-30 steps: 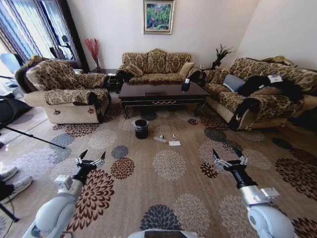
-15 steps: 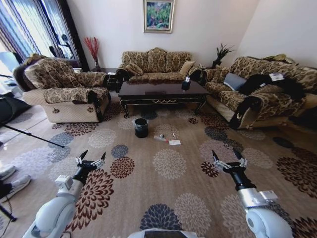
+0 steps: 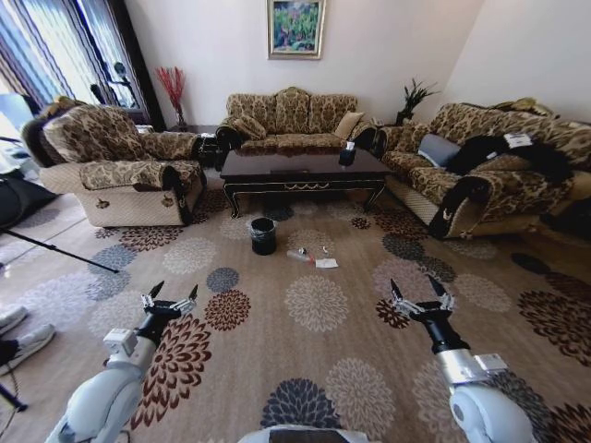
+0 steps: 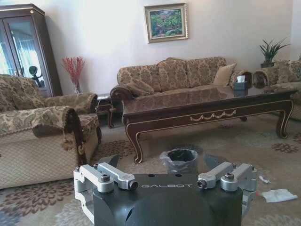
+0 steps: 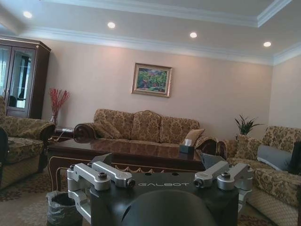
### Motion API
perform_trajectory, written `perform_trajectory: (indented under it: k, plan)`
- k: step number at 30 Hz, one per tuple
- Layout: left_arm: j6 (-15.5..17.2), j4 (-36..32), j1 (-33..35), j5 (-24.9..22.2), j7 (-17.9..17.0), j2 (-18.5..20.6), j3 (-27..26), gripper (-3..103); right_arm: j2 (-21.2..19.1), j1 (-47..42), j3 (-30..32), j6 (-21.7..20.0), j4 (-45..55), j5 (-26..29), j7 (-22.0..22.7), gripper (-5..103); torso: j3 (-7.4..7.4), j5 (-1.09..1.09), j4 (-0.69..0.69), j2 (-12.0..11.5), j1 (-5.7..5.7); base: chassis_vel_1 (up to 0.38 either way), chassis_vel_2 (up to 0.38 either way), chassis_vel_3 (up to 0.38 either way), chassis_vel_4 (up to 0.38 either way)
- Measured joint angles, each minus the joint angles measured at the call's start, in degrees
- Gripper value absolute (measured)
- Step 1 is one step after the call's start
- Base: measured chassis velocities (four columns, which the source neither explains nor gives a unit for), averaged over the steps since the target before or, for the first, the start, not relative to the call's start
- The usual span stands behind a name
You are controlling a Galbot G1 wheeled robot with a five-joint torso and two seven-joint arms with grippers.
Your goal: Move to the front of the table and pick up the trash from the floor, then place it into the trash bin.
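Observation:
The dark wood table (image 3: 300,172) stands ahead between the sofas, also seen in the left wrist view (image 4: 207,111) and the right wrist view (image 5: 127,160). The black trash bin (image 3: 263,236) sits on the patterned floor (image 3: 314,369) before it, plastic bag over its rim (image 4: 181,160). Just right of the bin lies the trash: a small bottle (image 3: 298,256) and a white paper piece (image 3: 326,264) (image 4: 277,194). My left gripper (image 3: 174,293) and right gripper (image 3: 417,297) hover open over the carpet, well short of the trash and holding nothing.
An armchair (image 3: 120,171) flanks the table on the left, a sofa (image 3: 480,175) on the right and another sofa (image 3: 291,118) behind. Tripod legs (image 3: 55,249) and a person's shoes (image 3: 23,332) lie at far left. Open carpet stretches between me and the trash.
The whole head view has shifted slightly, so the camera moved. The right gripper sits a little further left in the picture. Both grippers stay open and the trash has not moved.

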Motion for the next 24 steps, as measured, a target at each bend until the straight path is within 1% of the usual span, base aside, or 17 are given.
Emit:
perform_trajectory:
  k: [3, 4, 6, 9, 10, 12, 14, 15, 17, 24]
  plan:
    - [0.1, 0.8, -1.4, 1.1, -0.4, -0.6, -0.6, 100, 0.3, 2.0, 0.3, 0.2, -2.5, 1.9, -0.7, 100, -0.44, -0.01, -0.02, -0.8, -0.32, 0.0, 0.0, 0.0, 0.0]
    - [0.3, 1.0, -2.2, 1.2, -0.7, -1.0, -0.8, 100, 0.4, 2.9, 0.5, 0.2, -3.7, 2.5, -0.7, 100, -0.59, -0.03, 0.0, -1.0, -0.42, 0.0, 0.0, 0.0, 0.0]
    - [1.0, 1.1, -4.4, 0.4, -1.3, -1.8, -1.0, 100, 0.1, 4.8, 1.0, 0.2, -5.6, 3.8, -0.6, 100, -1.01, 0.01, 0.01, -1.7, -0.68, 0.0, 0.0, 0.0, 0.0]
    - [1.5, 1.1, -6.1, -0.1, -1.6, -1.9, -0.8, 100, -0.5, 5.2, 1.3, -0.2, -5.6, 4.6, -0.6, 100, -1.35, -0.02, -0.02, -2.3, -0.95, 0.0, 0.0, 0.0, 0.0]
    - [1.6, 1.3, -6.8, -0.2, -1.7, -1.9, -0.4, 100, -0.7, 5.2, 1.4, -0.4, -5.2, 4.7, -0.6, 100, -1.54, -0.01, -0.03, -2.7, -1.12, 0.0, 0.0, 0.0, 0.0]
    - [1.7, 1.5, -7.3, -0.3, -1.7, -1.8, -0.2, 100, -0.7, 5.1, 1.4, -0.5, -4.8, 4.7, -0.6, 100, -1.68, -0.01, -0.02, -2.9, -1.24, 0.0, 0.0, 0.0, 0.0]
    - [2.0, 1.9, -8.1, -0.2, -1.8, -1.6, 0.5, 100, -0.5, 4.6, 1.3, -0.8, -4.0, 4.6, -0.6, 100, -2.06, -0.02, 0.01, -3.6, -1.52, 0.0, 0.0, 0.0, 0.0]
    - [2.1, 2.0, -8.2, -0.2, -1.8, -1.6, 0.9, 100, -0.2, 4.2, 1.3, -0.8, -3.8, 4.4, -0.7, 100, -2.27, -0.02, 0.01, -3.9, -1.65, 0.0, 0.0, 0.0, 0.0]
    - [2.2, 2.0, -8.3, -0.2, -1.9, -1.6, 1.1, 100, 0.0, 3.9, 1.2, -0.8, -3.6, 4.4, -0.7, 100, -2.43, -0.02, 0.0, -4.2, -1.75, 0.0, 0.0, 0.0, 0.0]
    - [2.4, 1.2, -7.1, 0.0, -1.6, -1.9, 0.9, 100, 1.3, 2.3, 1.2, -0.8, -2.4, 3.4, -0.8, 100, -3.61, -0.01, 0.0, -6.1, -2.53, 0.0, 0.0, 0.0, 0.0]
